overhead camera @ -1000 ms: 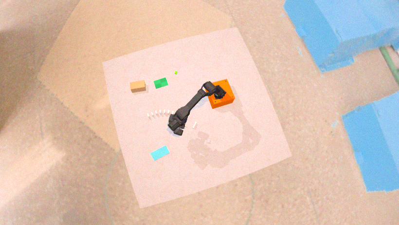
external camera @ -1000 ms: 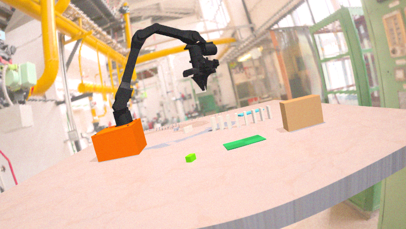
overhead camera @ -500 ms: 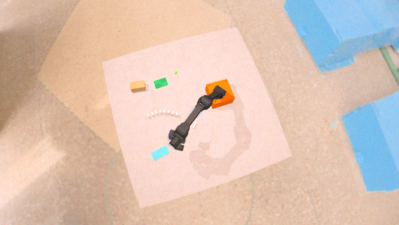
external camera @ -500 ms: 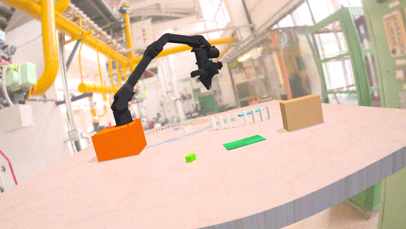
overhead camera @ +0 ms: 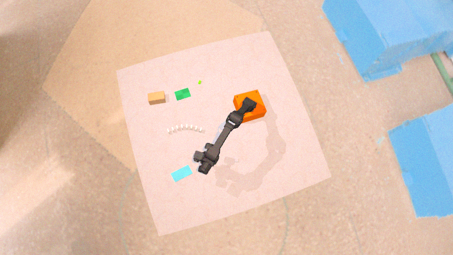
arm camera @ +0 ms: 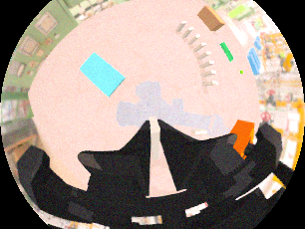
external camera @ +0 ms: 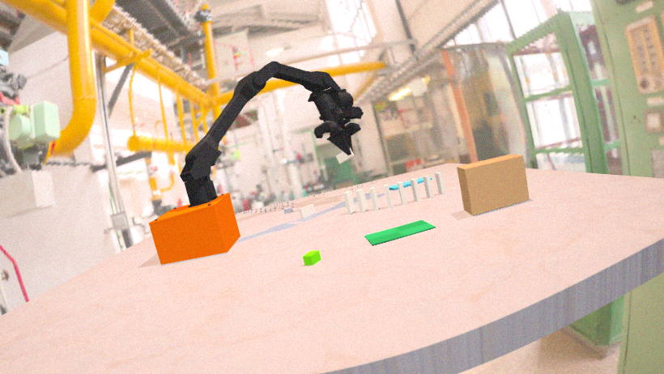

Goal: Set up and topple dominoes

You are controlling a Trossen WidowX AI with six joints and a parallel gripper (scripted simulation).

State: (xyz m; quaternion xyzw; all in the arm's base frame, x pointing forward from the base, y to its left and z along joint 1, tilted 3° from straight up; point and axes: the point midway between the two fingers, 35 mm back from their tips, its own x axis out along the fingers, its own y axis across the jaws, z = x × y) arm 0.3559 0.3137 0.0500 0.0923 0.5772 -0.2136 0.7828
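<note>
- We see the black gripper [overhead camera: 203, 161] [external camera: 348, 152] [arm camera: 153, 121] raised above the table [overhead camera: 285, 164] [external camera: 325, 302] [arm camera: 65, 114], its two fingers closed on a slim white domino.
- That held domino [external camera: 344, 157] [arm camera: 154, 133] sits right at the fingertips, off the table; in the exterior view it looks tilted, its long axis nearer level than upright.
- Below the jaws and to one side, eight white dominoes stand in a gentle curve. In the wrist view they lie up and to the right of the fingertips.
- The relation that matters: the end domino nearest the orange base block [overhead camera: 250, 113] [external camera: 195, 236] [arm camera: 243, 134] is also the nearer end to the jaws. We judge this nearer end domino [overhead camera: 200, 129] [external camera: 350, 202] [arm camera: 211, 83] to be the likely neighbour for the held piece.
- Another loose white domino [external camera: 307, 211] [arm camera: 200, 132] lies on the table, right of the fingertips in the wrist view and apart from the row.
- The cyan rectangle [overhead camera: 181, 173] [external camera: 410, 184] [arm camera: 102, 75] lies up and left of the fingertips there.
- Next, we think, the jaws must travel toward the row, turn the piece upright and match the curve's spacing; a low approach could clip the end domino.
</note>
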